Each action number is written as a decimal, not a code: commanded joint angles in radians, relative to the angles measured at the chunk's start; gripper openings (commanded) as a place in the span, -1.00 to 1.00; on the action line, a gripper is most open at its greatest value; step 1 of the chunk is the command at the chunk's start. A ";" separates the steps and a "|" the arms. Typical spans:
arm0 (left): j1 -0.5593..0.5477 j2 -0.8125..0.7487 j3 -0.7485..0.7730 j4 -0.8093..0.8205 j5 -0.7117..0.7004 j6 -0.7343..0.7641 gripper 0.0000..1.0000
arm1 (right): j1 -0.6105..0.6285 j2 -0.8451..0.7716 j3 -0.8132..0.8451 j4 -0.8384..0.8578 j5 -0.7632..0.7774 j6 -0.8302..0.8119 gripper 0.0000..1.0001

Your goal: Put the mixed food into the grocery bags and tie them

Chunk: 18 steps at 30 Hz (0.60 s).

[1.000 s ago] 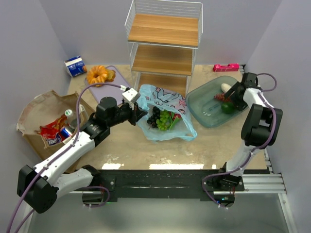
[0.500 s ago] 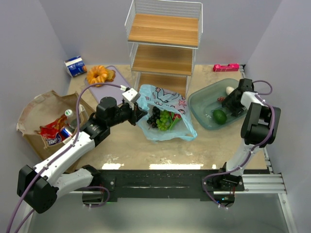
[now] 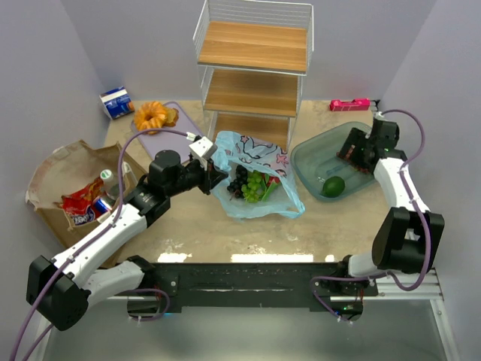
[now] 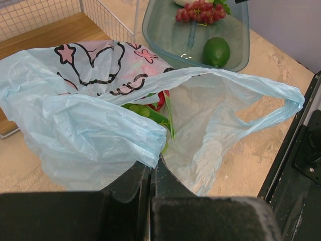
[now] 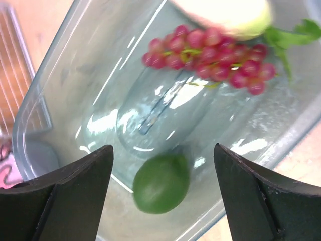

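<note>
**Left gripper pinching blue bag rim, right gripper open over bowl**

Left gripper (image 4: 152, 168) is clamped shut on the rim of the thin light-blue plastic bag with pink-and-black print (image 4: 90, 120). The film is wrinkly and semi-clear, the mouth gapes and one loop handle trails toward the table edge. Green and dark grapes (image 3: 252, 184) sit inside, and a fold of the bag drapes over part of them in the left wrist view.

Right gripper (image 5: 163, 147) has its jaws wide apart and holds nothing, hanging over the green translucent plastic bowl (image 5: 45, 95), which is smooth, glossy and round-cornered. The bowl holds a bunch of small shiny red grapes (image 5: 210, 60), a pale smooth oblong fruit (image 5: 225, 15) touching the bunch, and a round green fruit (image 5: 160, 183) lying apart. From the top view the gripper hides the grapes.

Crumpled brown paper bag (image 3: 64, 169) sits far left and holds a red crinkly snack packet (image 3: 79, 203), a red-blue drink can (image 3: 96, 210) and a clear bottle with green label (image 3: 110, 180).

White wire rack with wooden shelves (image 3: 252, 68) stands just behind the blue bag. Orange ring-shaped pastry (image 3: 152, 115) and small blue-white carton (image 3: 117, 102) sit at back left.
</note>
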 commanded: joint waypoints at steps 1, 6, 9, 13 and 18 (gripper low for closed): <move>0.002 -0.007 0.031 0.040 0.026 0.004 -1.00 | 0.080 0.022 -0.017 -0.078 0.040 -0.046 0.88; 0.002 -0.012 0.029 0.040 0.031 0.002 -1.00 | 0.082 0.010 -0.034 -0.140 0.072 0.082 0.97; 0.003 -0.021 0.029 0.040 0.025 0.004 -1.00 | 0.082 -0.004 -0.071 -0.103 0.080 0.132 0.97; 0.003 -0.030 0.028 0.040 0.015 0.007 -1.00 | 0.086 0.036 -0.087 -0.091 0.060 0.145 0.95; 0.003 -0.033 0.028 0.040 0.012 0.009 -1.00 | 0.149 0.047 -0.118 -0.083 0.083 0.109 0.95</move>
